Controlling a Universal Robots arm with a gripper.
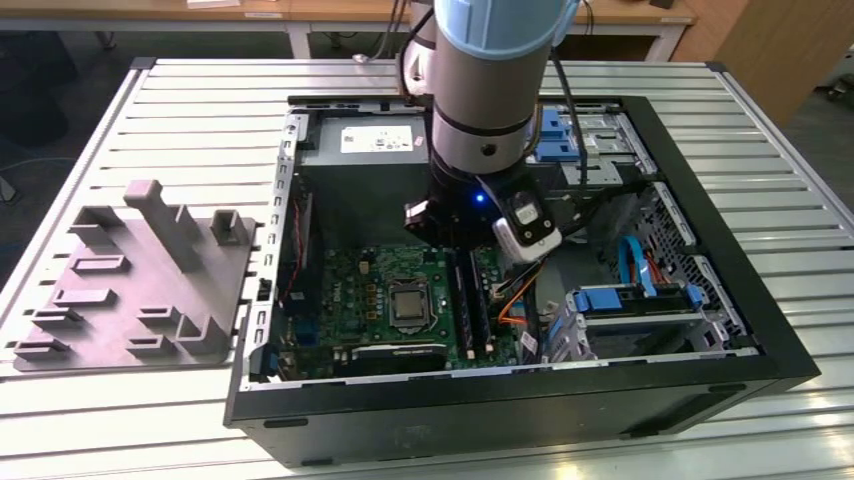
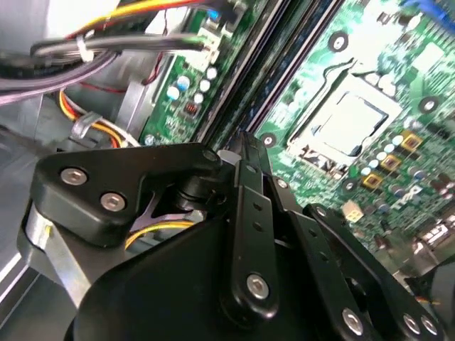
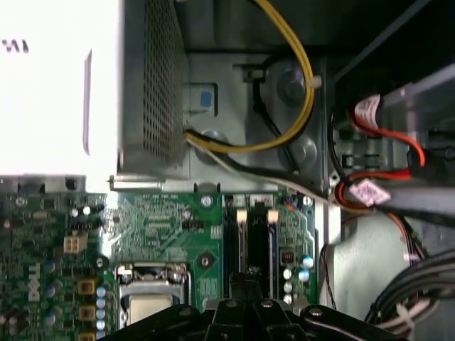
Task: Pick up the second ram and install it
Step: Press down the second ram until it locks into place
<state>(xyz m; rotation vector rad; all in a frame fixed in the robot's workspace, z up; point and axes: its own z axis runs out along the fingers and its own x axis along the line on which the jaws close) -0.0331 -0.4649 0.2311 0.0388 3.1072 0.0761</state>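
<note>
The open computer case (image 1: pixel 747 340) holds a green motherboard (image 1: pixel 367 290) with two long memory slots side by side (image 1: pixel 467 300). In the first wrist view a thin blue-tinted strip, the second ram (image 3: pixel 272 245), stands in one slot, with a dark stick (image 3: pixel 242 245) in the slot beside it. My gripper (image 3: pixel 252 275) hangs low over these slots with its black fingers (image 2: pixel 245 153) drawn together at the slots' end. I see nothing between the fingers. In the exterior view the arm's wrist (image 1: pixel 481 210) hides the fingertips.
The CPU socket (image 1: pixel 404 300) lies beside the slots. The grey power-supply box (image 1: pixel 367 145) sits at the case's far end, with yellow and black cables (image 3: pixel 284 135) running from it. Blue drive bays (image 1: pixel 627 300) stand on the exterior view's right. A grey fixture (image 1: pixel 127 280) rests outside the case.
</note>
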